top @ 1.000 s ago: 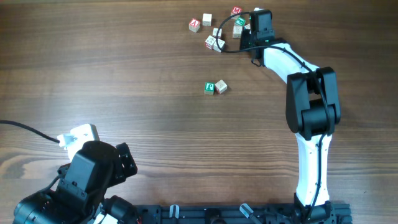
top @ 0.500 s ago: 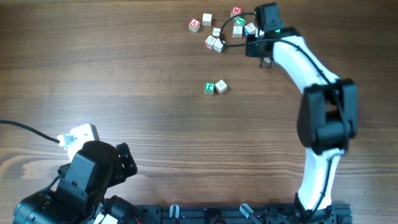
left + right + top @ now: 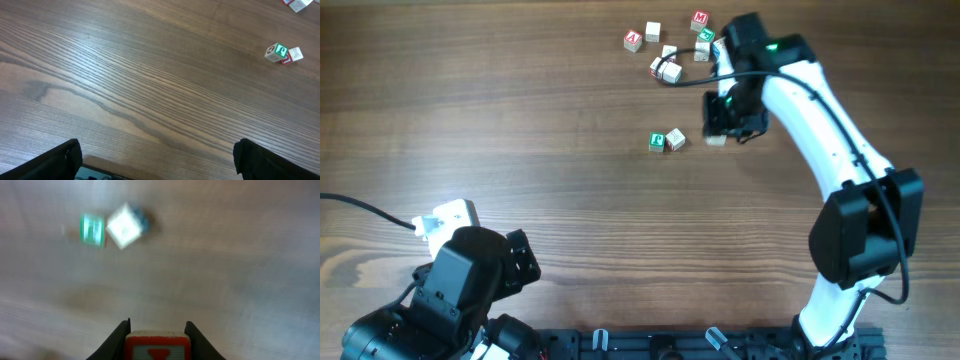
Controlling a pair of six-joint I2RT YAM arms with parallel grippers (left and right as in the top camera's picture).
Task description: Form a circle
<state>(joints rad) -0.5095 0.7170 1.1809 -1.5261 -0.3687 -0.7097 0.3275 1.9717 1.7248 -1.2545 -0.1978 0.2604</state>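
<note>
My counter (image 3: pixel 520 120) is of brown wood with long grain lines. Near its middle lies a small clump (image 3: pixel 657 140) of two letter cubes, one green-faced and one pale, touching each other. At the far side a loose scatter (image 3: pixel 633 41) of like cubes lies, well apart from the clump.

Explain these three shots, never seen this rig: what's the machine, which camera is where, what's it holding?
These are two robot arms at a wooden table. One picture looks down from above. The other two come from a camera on each wrist, with that arm's own fingers at the bottom edge. The left gripper is open and empty. The right gripper is shut on a red-faced cube, close to a pair of cubes. More loose cubes lie scattered farther back.
</note>
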